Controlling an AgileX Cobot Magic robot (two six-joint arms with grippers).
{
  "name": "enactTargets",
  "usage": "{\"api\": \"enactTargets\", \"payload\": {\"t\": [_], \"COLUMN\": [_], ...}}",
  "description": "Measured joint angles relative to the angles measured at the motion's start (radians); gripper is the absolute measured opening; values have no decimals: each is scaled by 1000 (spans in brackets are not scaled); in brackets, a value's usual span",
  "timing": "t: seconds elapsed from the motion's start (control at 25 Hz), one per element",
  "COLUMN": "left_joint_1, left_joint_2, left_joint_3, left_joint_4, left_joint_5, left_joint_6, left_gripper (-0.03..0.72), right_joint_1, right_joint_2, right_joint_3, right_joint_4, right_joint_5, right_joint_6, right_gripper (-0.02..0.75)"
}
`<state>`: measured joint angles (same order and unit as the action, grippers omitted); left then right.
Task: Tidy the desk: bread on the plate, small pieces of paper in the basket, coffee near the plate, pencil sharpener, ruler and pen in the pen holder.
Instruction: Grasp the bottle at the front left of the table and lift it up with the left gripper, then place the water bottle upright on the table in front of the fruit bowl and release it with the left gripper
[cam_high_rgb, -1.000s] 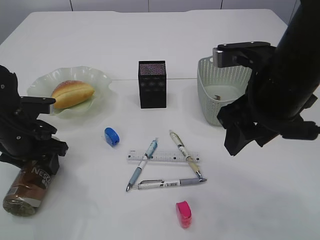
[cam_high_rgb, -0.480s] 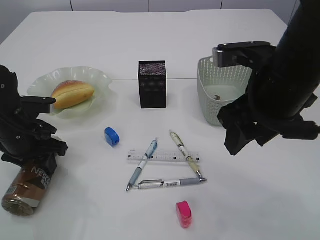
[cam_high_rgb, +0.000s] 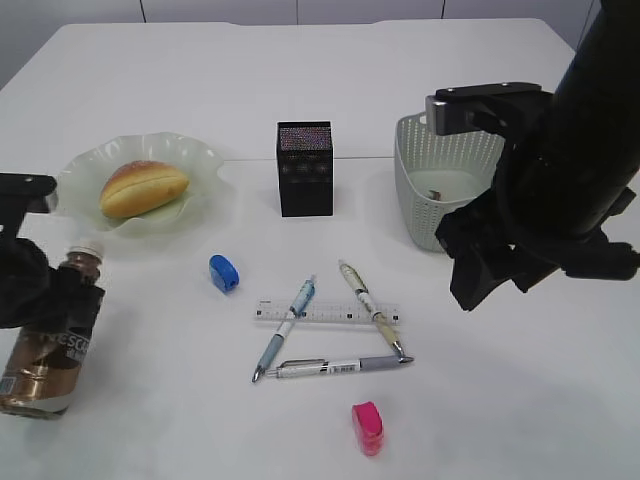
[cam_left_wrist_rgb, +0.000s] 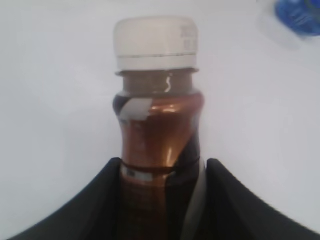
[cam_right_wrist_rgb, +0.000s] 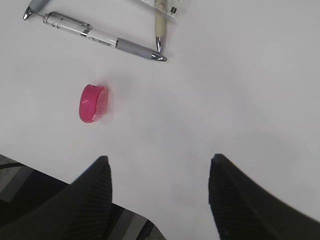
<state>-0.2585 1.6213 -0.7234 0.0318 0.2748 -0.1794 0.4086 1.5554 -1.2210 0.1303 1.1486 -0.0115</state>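
Coffee bottle (cam_left_wrist_rgb: 159, 125) is clamped tilted in left gripper (cam_left_wrist_rgb: 159, 200), plate (cam_high_rgb: 205, 160) up and right of it; right gripper (cam_right_wrist_rgb: 160, 190) is held apart, empty.

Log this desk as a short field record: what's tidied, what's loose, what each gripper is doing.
bread: on the plate
coffee: gripped by left gripper, tilted, front-left of plate
pens: three, loose with the ruler
sharpeners: blue, pink, both loose
pen holder: upright, contents unseen
right gripper: open, holding nothing
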Motion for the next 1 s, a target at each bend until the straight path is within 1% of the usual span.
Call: {"api": "enactTargets", "payload": {"t": [0.16, 0.24, 0.4, 0.52, 0.72, 1.0], "left_joint_1": [0, 0, 0, 0, 0, 0], "left_joint_2": [-167, -227, -253, -235, -162, 36], "left_joint_3": [185, 264, 356, 387, 389, 389], "left_joint_4": [9, 11, 13, 14, 26, 91], "left_joint_5": [-285, -463, -728, -831, -1036, -1343], "left_joint_6": [0, 0, 0, 0, 0, 0], "left_gripper": [357, 356, 356, 356, 356, 356], "right_joint_1": [0, 0, 0, 0, 0, 0], "right_joint_2": [0, 0, 0, 0, 0, 0], "right_joint_3": [0, 0, 0, 0, 0, 0], "right_joint_4": [-2, -2, -2, -2, 0, 2], "right_joint_5": [2, 2, 2, 2, 2, 2], "right_joint_6": [-1, -1, -1, -1, -1, -1], "right_gripper": [452, 452, 451, 451, 451, 451]}}
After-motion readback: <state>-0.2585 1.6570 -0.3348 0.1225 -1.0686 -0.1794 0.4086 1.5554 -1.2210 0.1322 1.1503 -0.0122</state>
